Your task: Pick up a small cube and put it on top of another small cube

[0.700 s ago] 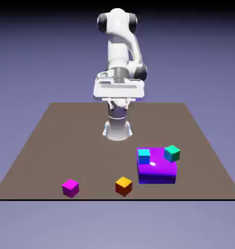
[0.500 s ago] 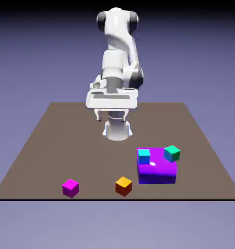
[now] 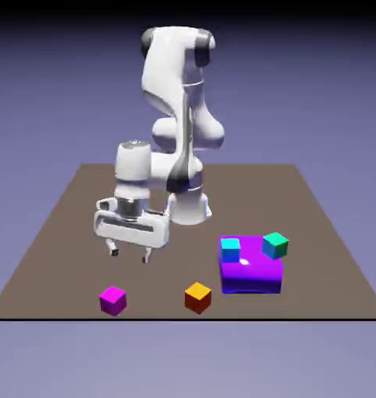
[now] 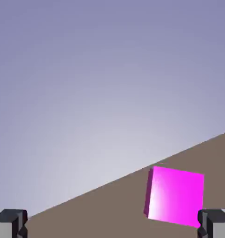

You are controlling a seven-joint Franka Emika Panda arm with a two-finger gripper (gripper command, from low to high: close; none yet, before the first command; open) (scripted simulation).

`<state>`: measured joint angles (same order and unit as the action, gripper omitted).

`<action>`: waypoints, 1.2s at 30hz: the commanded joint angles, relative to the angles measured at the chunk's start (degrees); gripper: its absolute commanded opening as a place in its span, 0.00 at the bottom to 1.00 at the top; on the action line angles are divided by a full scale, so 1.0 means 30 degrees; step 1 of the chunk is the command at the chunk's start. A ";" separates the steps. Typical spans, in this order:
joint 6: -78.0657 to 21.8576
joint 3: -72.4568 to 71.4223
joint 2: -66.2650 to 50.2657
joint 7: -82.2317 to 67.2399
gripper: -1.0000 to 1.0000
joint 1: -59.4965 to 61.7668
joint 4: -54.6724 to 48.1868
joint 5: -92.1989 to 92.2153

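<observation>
Magenta-pink cube [image 3: 113, 299] sits on the brown table [image 3: 74, 225] near the front edge, toward the exterior view's left, all on its own with nothing touching it. In the hand view the same cube [image 4: 175, 196] shows up big in the lower right, resting on the tabletop just by the right finger tip [image 4: 215, 224], not centered between the fingers.

Gripper [image 3: 129, 253] hangs above the table, up and a little to the exterior view's right of that cube, fingers pointing down and clearly clear of it. Jaws are spread wide with nothing in them; both grey tips sit way out at the bottom corners of the hand view and there's only table, backdrop and the pink cube, next to the right tip, between them.

Rest of the layout: an orange cube [image 3: 197, 297] sits near the front edge around the middle, well apart from the pink one. Off to the exterior view's right there's a big purple block [image 3: 252, 274] with a cyan cube [image 3: 231, 249] sitting on its top near the left corner, and a teal-green cube [image 3: 275, 245] up at its back right corner, tilted a bit. Can't tell exactly how that green one is resting.
</observation>
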<state>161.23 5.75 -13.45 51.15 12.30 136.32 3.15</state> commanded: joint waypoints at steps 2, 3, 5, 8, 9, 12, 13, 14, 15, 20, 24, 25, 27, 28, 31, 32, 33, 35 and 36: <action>-0.0384 0.0173 -0.1385 0.0261 0.50 0.0391 -0.0742 0.0095; -0.0576 0.0259 -0.2077 0.0392 0.50 0.0586 -0.1112 0.0142; -0.0726 0.0327 -0.2621 0.0494 0.50 0.0739 -0.1403 0.0179; 0.0685 -0.0096 -0.4695 0.0267 0.50 0.1114 -0.2071 0.0479; 0.1156 -0.0237 -0.5387 0.0192 0.50 0.1239 -0.2294 0.0579; 0.1724 -0.0408 -0.6221 0.0101 0.00 0.1390 -0.2563 0.0700; 0.1724 -0.0408 -0.6221 0.0101 0.00 0.1390 -0.2563 0.0700; 0.1253 -0.0267 -0.5530 0.0176 0.00 0.1265 -0.2340 0.0600; 0.0783 -0.0126 -0.4839 0.0252 0.00 0.1140 -0.2118 0.0500; -0.1338 -0.0880 -0.1380 0.1551 0.00 0.0705 -0.0799 0.0342; -0.2702 -0.3573 0.1389 0.3911 0.00 0.0630 0.0547 0.0706; -0.3043 -0.4246 0.2081 0.4500 0.00 0.0612 0.0883 0.0796; -0.3725 -0.5593 0.3465 0.5680 0.00 0.0574 0.1557 0.0978; -0.4066 -0.6266 0.4158 0.6270 0.00 0.0555 0.1893 0.1069; -0.5089 -0.8286 0.6234 0.8039 0.00 0.0499 0.2903 0.1342; -0.5430 -0.8959 0.6926 0.8629 0.00 0.0480 0.3239 0.1433; -0.5771 -0.9632 0.7618 0.9218 0.00 0.0462 0.3576 0.1524; -0.6453 -1.0979 0.9003 1.0398 0.00 0.0424 0.4249 0.1705; -0.6794 -1.1652 0.9695 1.0988 0.00 0.0406 0.4586 0.1796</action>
<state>140.89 -29.20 15.63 84.04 13.51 150.07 8.64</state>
